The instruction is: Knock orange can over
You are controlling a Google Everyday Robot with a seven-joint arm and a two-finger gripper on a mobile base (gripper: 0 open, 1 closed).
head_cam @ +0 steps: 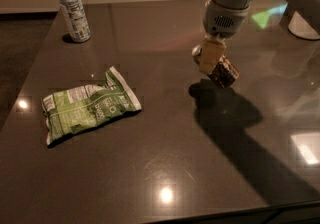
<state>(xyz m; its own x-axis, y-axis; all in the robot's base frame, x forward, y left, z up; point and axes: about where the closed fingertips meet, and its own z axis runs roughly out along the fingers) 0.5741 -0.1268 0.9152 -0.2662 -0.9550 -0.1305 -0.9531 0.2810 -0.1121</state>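
Observation:
The orange can (225, 73) is orange-brown with a dark logo. It is steeply tilted at the table's right middle, its silver top up and to the left and its base down and to the right. My gripper (210, 56) hangs from the grey arm (227, 3) and sits against the can's upper end, covering part of it. I cannot tell if the can rests on the table (165, 138) or hangs just above it. Its shadow lies right beneath it.
A clear plastic water bottle (73, 10) with a white cap stands at the far left corner. A green snack bag (87, 106) lies flat at the left middle. A white object (303, 24) stands at the far right edge.

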